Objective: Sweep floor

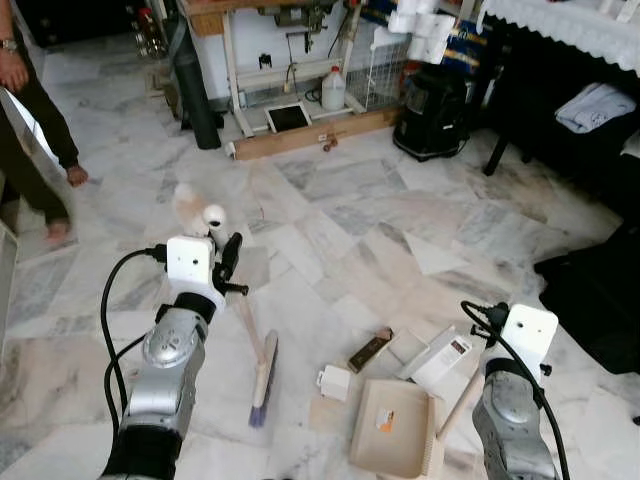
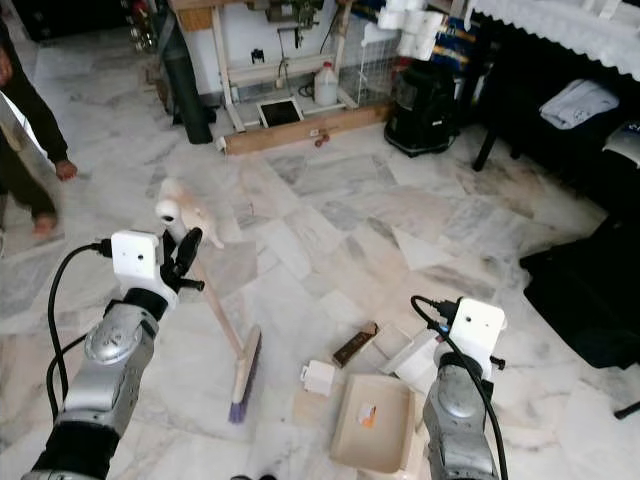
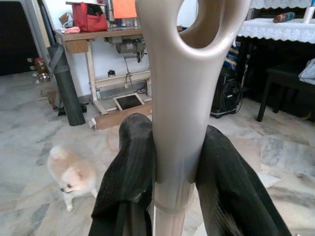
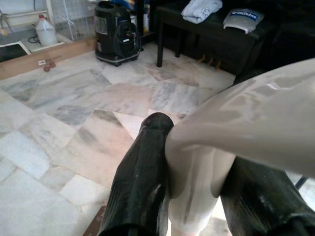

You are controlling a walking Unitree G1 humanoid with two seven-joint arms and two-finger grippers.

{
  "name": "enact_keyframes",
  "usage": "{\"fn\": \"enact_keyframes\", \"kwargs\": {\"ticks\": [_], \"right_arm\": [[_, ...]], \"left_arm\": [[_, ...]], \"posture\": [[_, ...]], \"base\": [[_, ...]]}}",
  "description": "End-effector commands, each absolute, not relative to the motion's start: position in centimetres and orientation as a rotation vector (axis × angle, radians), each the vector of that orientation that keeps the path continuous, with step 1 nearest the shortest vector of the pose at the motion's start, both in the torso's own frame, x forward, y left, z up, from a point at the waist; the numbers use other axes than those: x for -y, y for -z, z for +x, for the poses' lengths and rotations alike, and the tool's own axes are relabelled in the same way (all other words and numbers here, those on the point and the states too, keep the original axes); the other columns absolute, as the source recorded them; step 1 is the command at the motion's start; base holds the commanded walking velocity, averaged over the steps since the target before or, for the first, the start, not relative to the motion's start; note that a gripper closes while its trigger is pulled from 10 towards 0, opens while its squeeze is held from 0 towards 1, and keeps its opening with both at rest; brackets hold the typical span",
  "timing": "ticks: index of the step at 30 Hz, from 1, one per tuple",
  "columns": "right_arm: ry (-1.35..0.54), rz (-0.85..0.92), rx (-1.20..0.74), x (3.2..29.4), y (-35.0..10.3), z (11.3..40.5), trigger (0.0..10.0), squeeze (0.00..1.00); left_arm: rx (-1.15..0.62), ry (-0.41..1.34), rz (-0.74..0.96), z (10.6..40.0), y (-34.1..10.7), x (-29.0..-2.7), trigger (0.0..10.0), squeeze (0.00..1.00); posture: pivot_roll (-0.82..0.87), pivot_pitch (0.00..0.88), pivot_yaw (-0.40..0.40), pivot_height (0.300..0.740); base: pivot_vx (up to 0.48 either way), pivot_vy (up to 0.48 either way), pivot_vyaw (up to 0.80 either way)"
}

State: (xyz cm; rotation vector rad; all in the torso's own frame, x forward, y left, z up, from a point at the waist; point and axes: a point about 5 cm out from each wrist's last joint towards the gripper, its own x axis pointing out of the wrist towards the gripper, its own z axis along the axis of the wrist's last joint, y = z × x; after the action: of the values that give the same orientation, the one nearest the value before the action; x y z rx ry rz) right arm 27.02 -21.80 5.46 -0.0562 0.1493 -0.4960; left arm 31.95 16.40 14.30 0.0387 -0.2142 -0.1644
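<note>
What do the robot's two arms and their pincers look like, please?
Both arms are silver metal with black joint bands. Each wrist carries a white boxy camera block fed by looping black cables. The left pincer and right pincer have two long, rounded black fingers.

right end effector (image 4: pixel 194 196) clamping dustpan handle (image 4: pixel 246 128)

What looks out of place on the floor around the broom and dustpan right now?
A small fluffy dog stands on the marble floor just beyond the broom held in the left gripper, close to the sweeping path. Litter lies by the dustpan held in the right gripper: a white box, a dark packet and a white carton.
</note>
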Motion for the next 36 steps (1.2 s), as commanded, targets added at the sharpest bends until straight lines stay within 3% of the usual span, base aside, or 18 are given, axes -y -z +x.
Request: {"fn": "enact_keyframes", "kwargs": {"ticks": [1, 22, 36], "right_arm": [[0.509, -0.066, -0.148, 22.1, -5.4, 27.0, 10.0, 0.0], [0.512, -0.063, -0.153, 22.1, -4.9, 27.2, 10.0, 0.0], [0.509, -0.061, -0.124, 22.4, -5.3, 26.9, 10.0, 0.0]], "left_arm": [[0.254, 0.156, 0.04, 32.6, -15.0, -16.5, 10.0, 0.0], [0.258, 0.146, 0.007, 35.3, -15.1, -16.3, 10.0, 0.0], [0.122, 0.147, -0.048, 36.1, -12.1, -16.1, 10.0, 0.0]], "posture": [[0.04, 0.087, 0.015, 0.74], [0.02, 0.101, 0.028, 0.74], [-0.03, 0.112, 0.02, 0.74]], "base": [[0.0, 0.0, 0.0], [0.0, 0.0, 0.0], [0.0, 0.0, 0.0]]}}
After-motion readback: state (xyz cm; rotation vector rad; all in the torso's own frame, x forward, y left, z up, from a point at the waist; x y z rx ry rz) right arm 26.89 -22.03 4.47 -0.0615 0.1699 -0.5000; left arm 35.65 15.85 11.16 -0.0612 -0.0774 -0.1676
